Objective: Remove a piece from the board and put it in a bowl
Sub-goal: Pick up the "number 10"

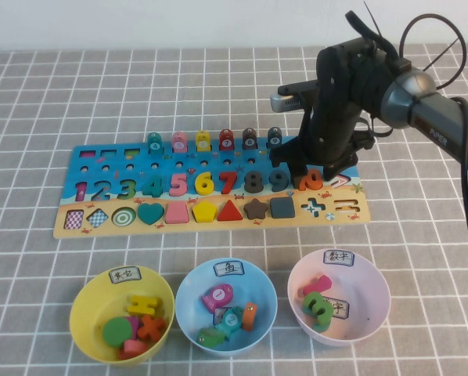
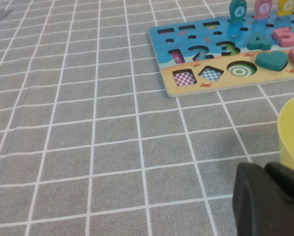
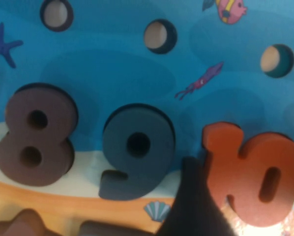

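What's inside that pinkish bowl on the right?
The pink bowl holds a pink piece and a green one; anything beneath them is covered. The right gripper is open over the orange 10; the left gripper is parked.

yellow bowl point(image 1: 89, 301), light blue bowl point(image 1: 189, 294) (both holding pieces), grey checked cloth point(image 1: 46, 102).

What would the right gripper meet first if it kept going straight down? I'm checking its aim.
Most likely the flat orange wooden "10" piece on the blue puzzle board; the open right gripper hangs just above it, one fingertip between the dark 9 and the 10.
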Robot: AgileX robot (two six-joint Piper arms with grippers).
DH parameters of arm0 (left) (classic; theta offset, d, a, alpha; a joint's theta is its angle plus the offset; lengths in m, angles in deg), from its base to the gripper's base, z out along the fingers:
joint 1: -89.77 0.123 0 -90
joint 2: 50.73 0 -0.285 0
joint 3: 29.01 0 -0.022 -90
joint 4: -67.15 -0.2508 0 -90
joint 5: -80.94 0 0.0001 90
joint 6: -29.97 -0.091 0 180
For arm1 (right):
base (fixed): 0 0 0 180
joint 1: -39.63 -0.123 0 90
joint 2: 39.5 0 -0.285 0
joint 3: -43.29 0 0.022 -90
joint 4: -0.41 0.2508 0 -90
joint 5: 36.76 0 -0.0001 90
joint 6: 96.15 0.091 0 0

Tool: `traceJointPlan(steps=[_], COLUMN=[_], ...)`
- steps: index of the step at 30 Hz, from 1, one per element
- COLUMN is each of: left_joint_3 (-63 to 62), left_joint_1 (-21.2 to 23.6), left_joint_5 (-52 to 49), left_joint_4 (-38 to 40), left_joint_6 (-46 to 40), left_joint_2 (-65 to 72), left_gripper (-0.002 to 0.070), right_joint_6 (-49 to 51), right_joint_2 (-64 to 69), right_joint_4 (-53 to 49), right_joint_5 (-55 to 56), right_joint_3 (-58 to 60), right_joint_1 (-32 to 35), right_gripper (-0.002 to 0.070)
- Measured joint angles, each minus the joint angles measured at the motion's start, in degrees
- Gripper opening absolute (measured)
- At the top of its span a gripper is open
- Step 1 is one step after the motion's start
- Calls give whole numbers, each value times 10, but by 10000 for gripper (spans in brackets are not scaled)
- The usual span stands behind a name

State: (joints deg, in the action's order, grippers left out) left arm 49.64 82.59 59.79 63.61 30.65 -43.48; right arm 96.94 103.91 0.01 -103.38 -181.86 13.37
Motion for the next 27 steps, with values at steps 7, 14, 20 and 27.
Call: traceJointPlan(steps=[7,14,20,27], left_joint_3=[0,0,0,0], left_joint_1=[0,0,0,0], left_joint_5=[0,0,0,0], left_joint_4=[0,0,0,0], left_joint_6=[0,0,0,0], left_joint_2=[0,0,0,0], left_gripper=[-1,-1,-1,-1], right_joint_6=[0,4,7,4], right_joint_2=[0,0,0,0], right_joint_4=[0,0,0,-7], right_joint_5=[2,3,0,-16], right_joint_3=[0,0,-3,-26], right_joint_1=[0,0,0,0], right_gripper=[339,326,326,320])
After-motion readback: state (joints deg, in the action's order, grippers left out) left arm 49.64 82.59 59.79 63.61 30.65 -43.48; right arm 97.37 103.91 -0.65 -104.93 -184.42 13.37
